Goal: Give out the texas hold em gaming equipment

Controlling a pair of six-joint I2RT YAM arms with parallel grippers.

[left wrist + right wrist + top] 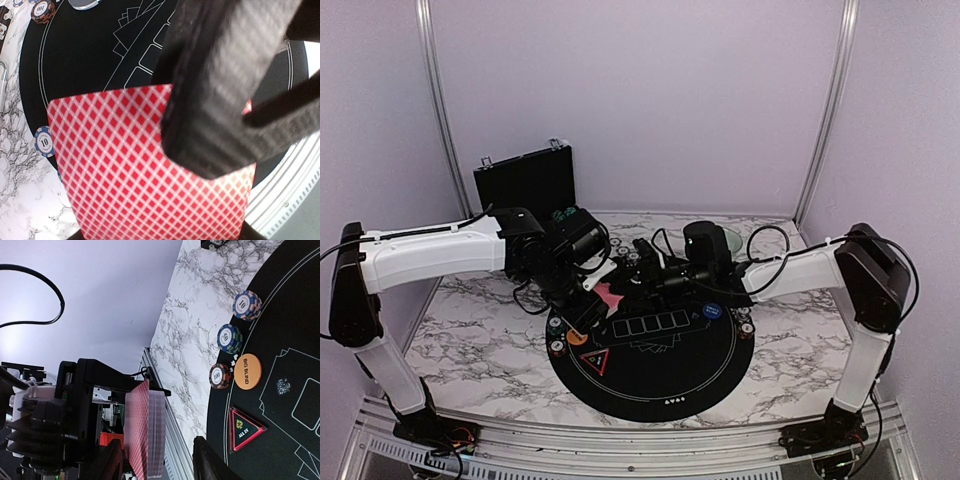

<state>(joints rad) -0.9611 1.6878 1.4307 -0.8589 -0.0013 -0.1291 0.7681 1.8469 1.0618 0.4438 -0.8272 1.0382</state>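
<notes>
A deck of red-backed playing cards (125,165) fills the left wrist view, with my left gripper (162,231) shut on its lower end. In the top view that gripper (588,312) hangs over the back left of the round black mat (660,385), and the cards (610,297) show pink. My right gripper (157,465) is open around the deck (145,437), seen edge on. One of its black fingers (215,100) lies across the top card's back. Three chip stacks (229,338) and an orange BIG BLIND disc (248,371) sit at the mat's left rim. A blue disc (712,311) lies at the right.
A red-edged ALL IN triangle (244,429) lies on the mat near the orange disc. More chips (745,322) sit at the mat's right rim. A black hard case (525,180) stands at the back left. A pale green bowl (732,240) is behind the right arm.
</notes>
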